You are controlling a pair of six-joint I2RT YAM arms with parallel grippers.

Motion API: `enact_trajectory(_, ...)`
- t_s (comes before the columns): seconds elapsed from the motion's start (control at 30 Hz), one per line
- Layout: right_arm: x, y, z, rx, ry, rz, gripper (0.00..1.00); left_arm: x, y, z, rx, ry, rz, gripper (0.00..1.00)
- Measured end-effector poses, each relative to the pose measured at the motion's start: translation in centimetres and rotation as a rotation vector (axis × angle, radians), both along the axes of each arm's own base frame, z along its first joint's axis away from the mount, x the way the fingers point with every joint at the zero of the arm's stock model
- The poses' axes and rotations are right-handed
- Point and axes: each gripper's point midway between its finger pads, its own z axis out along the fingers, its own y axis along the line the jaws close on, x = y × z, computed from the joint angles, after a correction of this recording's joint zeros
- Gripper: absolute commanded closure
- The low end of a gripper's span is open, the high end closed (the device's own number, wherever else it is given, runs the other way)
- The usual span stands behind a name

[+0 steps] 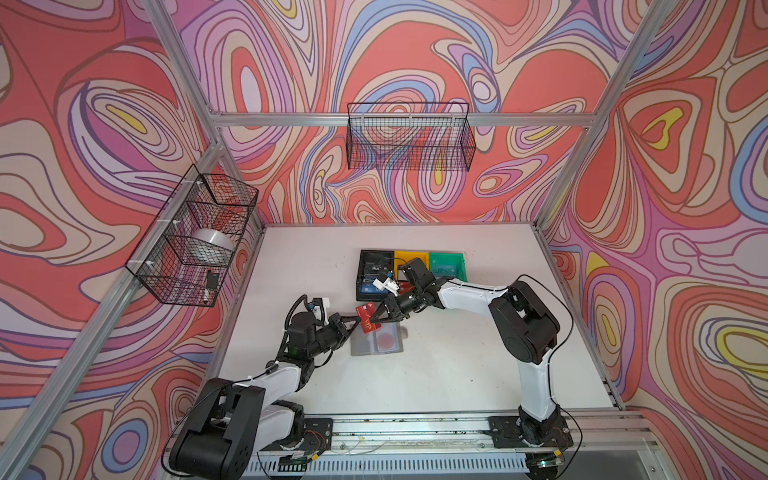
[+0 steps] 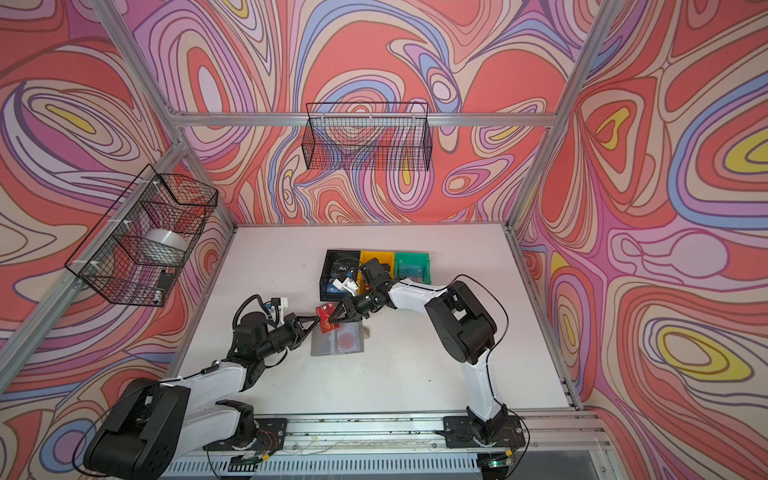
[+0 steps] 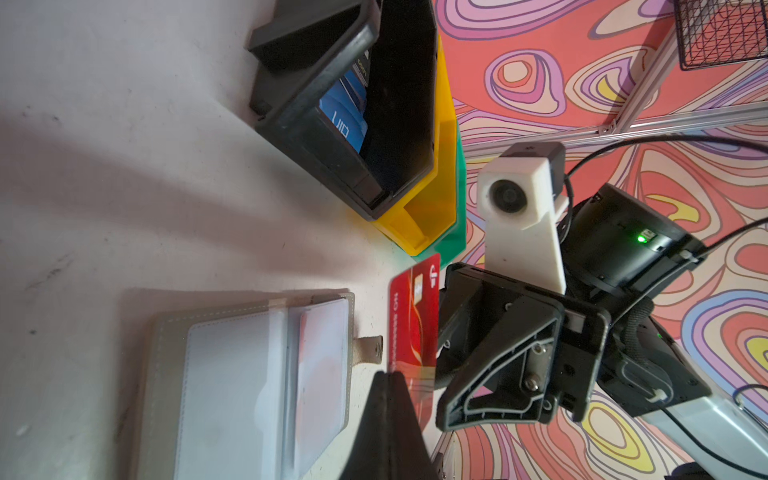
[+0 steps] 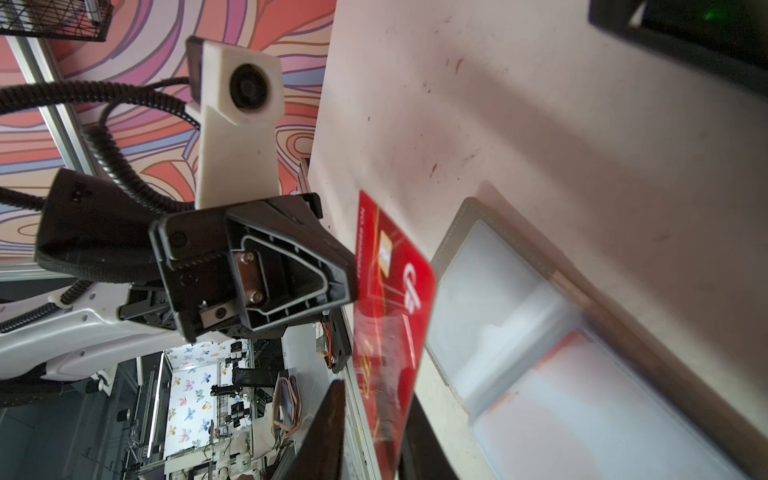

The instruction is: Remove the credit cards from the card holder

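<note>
The grey card holder (image 1: pixel 376 347) lies open on the white table, its clear sleeve pages up (image 3: pixel 249 374). A pale card with a red circle (image 1: pixel 386 338) sits in one sleeve. A red VIP card (image 1: pixel 365 318) stands on edge just above the holder's far left corner. My left gripper (image 1: pixel 358 319) is shut on one edge of it (image 3: pixel 415 316). My right gripper (image 1: pixel 372 321) comes from the other side, and its jaws straddle the card (image 4: pixel 390 291). One finger lies against the card and the other stands a little off it, so it is open. A blue VIP card (image 3: pixel 345 120) lies in the black bin (image 1: pixel 360 274).
Yellow bin (image 1: pixel 409 257) and green bin (image 1: pixel 446 266) stand beside the black one behind the holder. The right arm reaches over the bins. Wire baskets hang on the back wall (image 1: pixel 409 137) and left wall (image 1: pixel 195 237).
</note>
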Motion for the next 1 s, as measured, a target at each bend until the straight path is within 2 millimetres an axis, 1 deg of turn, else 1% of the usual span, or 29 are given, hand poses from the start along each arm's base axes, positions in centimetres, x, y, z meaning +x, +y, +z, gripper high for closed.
enact_trajectory(0.13, 0.1, 0.1, 0.2, 0.008, 0.006, -0.005, 1.00, 0.0, -0.2, 0.0, -0.005, -0.004, -0.008, 1.00)
enact_trajectory(0.2, 0.3, -0.1, 0.1, 0.009, 0.009, -0.006, 1.00, 0.1, -0.3, 0.2, -0.007, -0.011, -0.009, 0.97)
enact_trajectory(0.33, 0.1, -0.3, 0.2, -0.007, -0.002, 0.021, 1.00, -0.1, -0.5, 0.1, -0.007, -0.003, -0.021, 0.86)
enact_trajectory(0.47, 0.0, -0.5, 1.1, -0.045, -0.055, 0.062, 1.00, -0.3, -0.6, 0.5, 0.005, -0.010, -0.032, 0.80)
enact_trajectory(0.57, 0.7, -1.1, 2.2, -0.082, -0.121, 0.088, 1.00, -0.4, -0.5, 1.2, 0.021, -0.021, -0.035, 0.76)
enact_trajectory(0.67, 1.9, -2.3, 3.5, -0.137, -0.204, 0.103, 1.00, -0.6, -0.3, 1.4, 0.052, -0.020, -0.034, 0.74)
enact_trajectory(0.83, 5.0, -5.6, 5.3, -0.282, -0.411, 0.118, 1.00, -1.0, 0.1, 0.8, 0.108, 0.016, -0.036, 0.73)
enact_trajectory(0.9, 6.0, -7.2, 5.4, -0.367, -0.505, 0.141, 1.00, -1.2, 0.1, 0.2, 0.122, 0.039, -0.040, 0.73)
enact_trajectory(1.0, 6.7, -9.4, 5.1, -0.503, -0.620, 0.195, 1.00, -1.3, 0.2, -0.5, 0.134, 0.072, -0.046, 0.73)
